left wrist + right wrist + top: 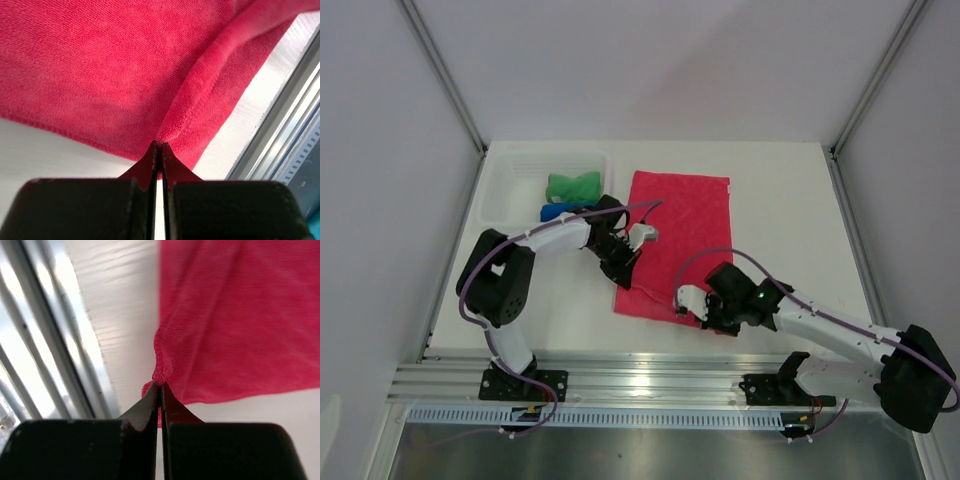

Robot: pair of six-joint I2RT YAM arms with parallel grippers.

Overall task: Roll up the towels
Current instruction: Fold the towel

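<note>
White tabletop [780, 220] is seen below pale walls, with an aluminium rail along the near edge. At the left gripper [158, 146] the jaws are pressed shut on the stitched hem of the pink towel [685, 215], close to its near left corner, and a raised fold is drawn up from the pinch. The right gripper [160, 386] is likewise clamped on the hem, by the near right corner, where the cloth is bunched at the tips. Beyond both pinches the pink towel is spread flat, its long sides running toward the far edge. Farther left, the green towel [572, 186] and the blue towel [555, 212] are bundled in the white plastic basket [500, 190], so the pink one is judged to be the last. The start of the roll is judged to be the step in hand. For a tight, even roll, both corners should be lifted only slightly and carried toward the far end at matched speed and height, with the edge held straight between the grippers. If one side is led ahead, a skewed roll can be expected.
</note>
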